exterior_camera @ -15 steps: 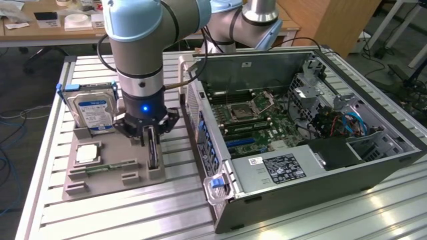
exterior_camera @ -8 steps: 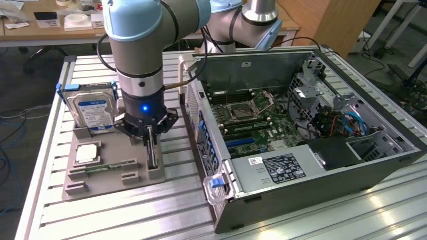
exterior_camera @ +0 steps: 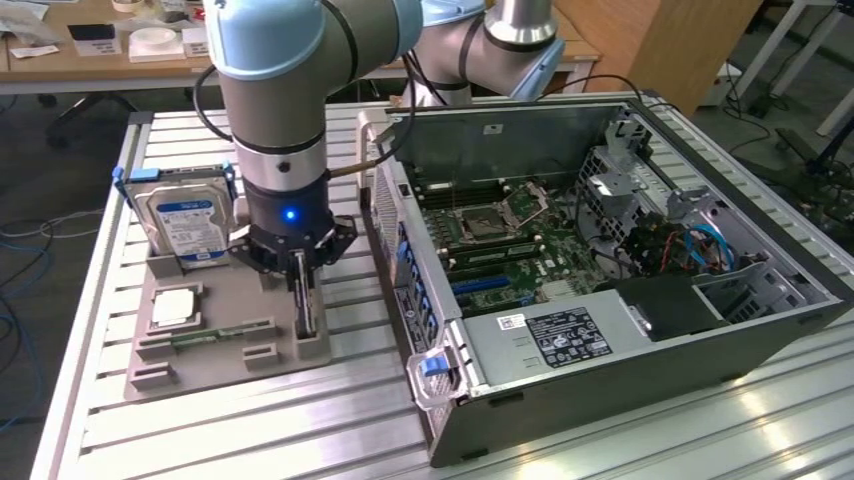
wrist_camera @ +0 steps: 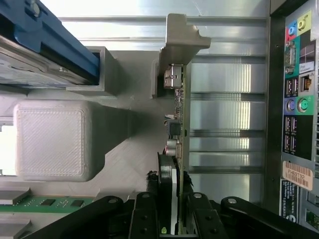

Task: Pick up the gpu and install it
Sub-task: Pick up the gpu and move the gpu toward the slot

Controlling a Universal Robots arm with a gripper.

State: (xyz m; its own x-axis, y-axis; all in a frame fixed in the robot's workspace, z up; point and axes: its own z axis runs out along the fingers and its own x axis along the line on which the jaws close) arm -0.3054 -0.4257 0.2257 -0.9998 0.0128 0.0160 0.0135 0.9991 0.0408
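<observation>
Reading from the exterior view's left, a boxy hard drive (exterior_camera: 187,225) with a blue-white label stands in a grey printed tray (exterior_camera: 220,378) on the ribbed aluminium worktop (exterior_camera: 267,435). Beside it the gpu (exterior_camera: 306,310) stands on edge in its tray slot beneath the gripper (exterior_camera: 296,268), and the open black computer case (exterior_camera: 747,340) lies just to the right. The wrist view adds what that view hides: the black fingers (wrist_camera: 144,216) are clamped on the thin green card's two faces, with its dark heatsink (wrist_camera: 167,184) on one side, and the tray's surface is finely layered.
</observation>
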